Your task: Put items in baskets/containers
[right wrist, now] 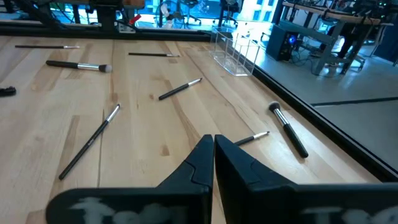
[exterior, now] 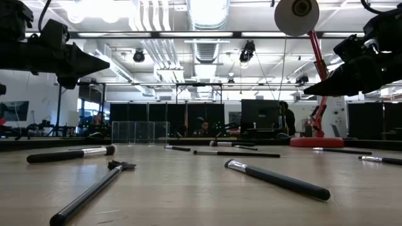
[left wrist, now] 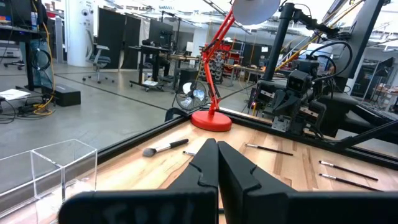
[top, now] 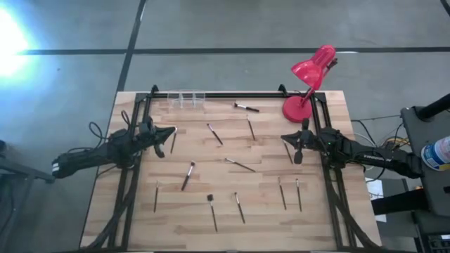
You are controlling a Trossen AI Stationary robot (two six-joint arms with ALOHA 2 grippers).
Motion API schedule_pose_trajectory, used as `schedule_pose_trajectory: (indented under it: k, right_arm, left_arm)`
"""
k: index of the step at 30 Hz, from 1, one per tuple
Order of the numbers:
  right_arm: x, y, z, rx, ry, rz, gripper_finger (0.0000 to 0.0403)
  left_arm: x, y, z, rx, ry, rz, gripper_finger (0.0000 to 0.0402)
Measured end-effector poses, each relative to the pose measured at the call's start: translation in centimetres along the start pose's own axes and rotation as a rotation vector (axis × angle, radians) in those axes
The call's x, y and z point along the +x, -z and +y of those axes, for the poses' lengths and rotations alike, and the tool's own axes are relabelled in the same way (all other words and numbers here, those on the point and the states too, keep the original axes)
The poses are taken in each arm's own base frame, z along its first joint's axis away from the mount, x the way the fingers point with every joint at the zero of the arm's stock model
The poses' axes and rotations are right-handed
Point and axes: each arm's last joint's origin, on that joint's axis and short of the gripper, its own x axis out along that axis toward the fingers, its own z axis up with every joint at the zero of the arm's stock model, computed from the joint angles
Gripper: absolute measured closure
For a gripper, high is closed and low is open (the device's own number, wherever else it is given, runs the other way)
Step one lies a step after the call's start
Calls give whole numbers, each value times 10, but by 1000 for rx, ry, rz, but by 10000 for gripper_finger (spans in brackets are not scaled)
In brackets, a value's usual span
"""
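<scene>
Several thin dark brushes lie flat and scattered over the wooden table, among them one near the far edge, one in the middle and one near the front. The clear joined containers stand at the far edge, left of centre, and show again in the left wrist view and the right wrist view. My left gripper hovers shut over the table's left side. Over the right side my right gripper hovers shut. Both point toward the middle, above the brushes.
A red desk lamp stands with its round base on the far right corner, its head raised over the far edge. A black frame rail runs along the far edge, and more rails run down both sides.
</scene>
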Motion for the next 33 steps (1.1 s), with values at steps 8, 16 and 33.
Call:
schedule_pose_trajectory:
  k: [8, 16, 33]
  right_arm:
    - [0, 0, 0, 0, 0, 0, 394]
    - [0, 0, 0, 0, 0, 0, 394]
    - [0, -8, -1, 167, -4, -78, 394]
  left_arm:
    - [0, 0, 0, 0, 0, 0, 401]
    - [0, 0, 0, 0, 0, 0, 401]
    - [0, 0, 0, 0, 0, 0, 401]
